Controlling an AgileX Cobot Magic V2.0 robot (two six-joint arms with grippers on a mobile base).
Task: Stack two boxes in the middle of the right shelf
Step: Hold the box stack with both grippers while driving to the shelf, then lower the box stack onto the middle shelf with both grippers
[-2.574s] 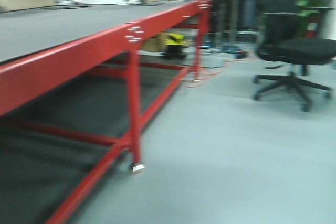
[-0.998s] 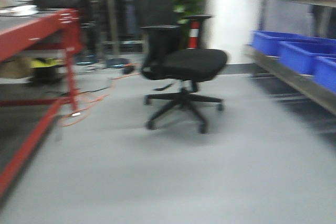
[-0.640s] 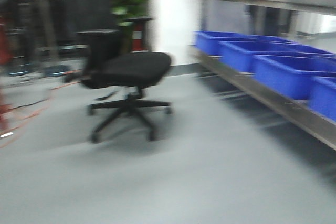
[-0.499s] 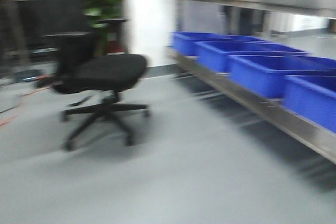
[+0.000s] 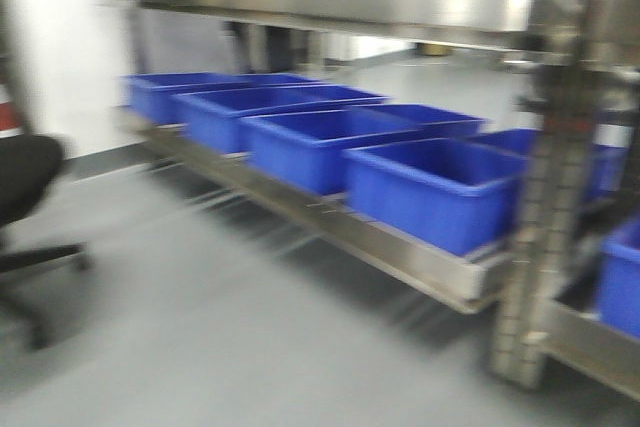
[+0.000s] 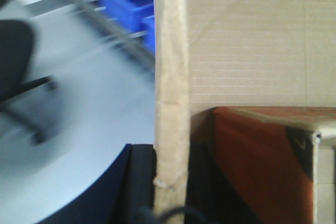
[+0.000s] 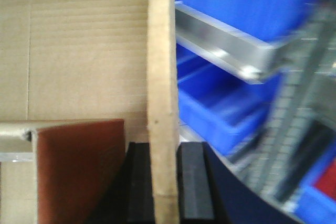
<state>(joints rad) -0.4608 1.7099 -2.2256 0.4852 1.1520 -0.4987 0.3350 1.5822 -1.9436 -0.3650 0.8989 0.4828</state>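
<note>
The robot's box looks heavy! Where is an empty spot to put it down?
The grey floor is bare between the chair and the steel rack. The rack's bottom level is crowded: blue bins sit side by side. The middle shelf hides its top behind its front rail.

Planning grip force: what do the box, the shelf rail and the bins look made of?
The box: brown corrugated cardboard, matte; fluting lines show. The shelf rail: likely stainless steel, shiny and reflective. The bins: probably plastic, smooth, uniform blue.
</note>
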